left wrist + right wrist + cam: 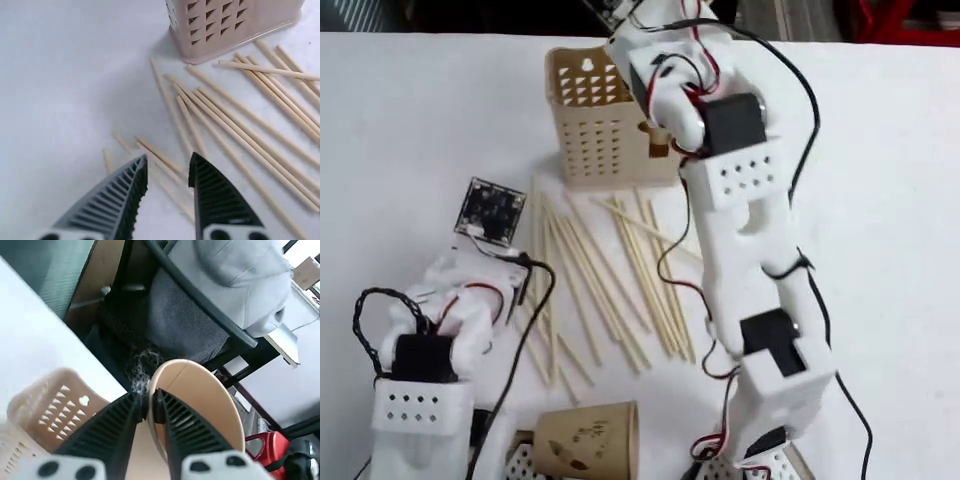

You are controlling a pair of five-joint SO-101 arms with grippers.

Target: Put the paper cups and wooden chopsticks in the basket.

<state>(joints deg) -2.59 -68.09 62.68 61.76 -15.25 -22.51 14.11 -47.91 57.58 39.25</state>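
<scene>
The white table (880,200) carries everything. The right arm (750,250) runs from the lower right of the high view to the top centre, where the beige perforated basket (590,130) stands upright. Below the basket, across the middle of the frame, the wooden chopsticks (610,280) lie scattered flat. A second paper cup (585,440) lies on its side at bottom centre.

The right hand (149,399) is clamped on the rim of a paper cup (200,400), one finger inside and one outside, with the basket's rim close by. The left hand (168,165), at the lower left of the high view, hangs with its fingers parted above the chopstick ends.

The step in hand looks like delivering this cup. The next move calls for centring it over the basket mouth, then letting go.
</scene>
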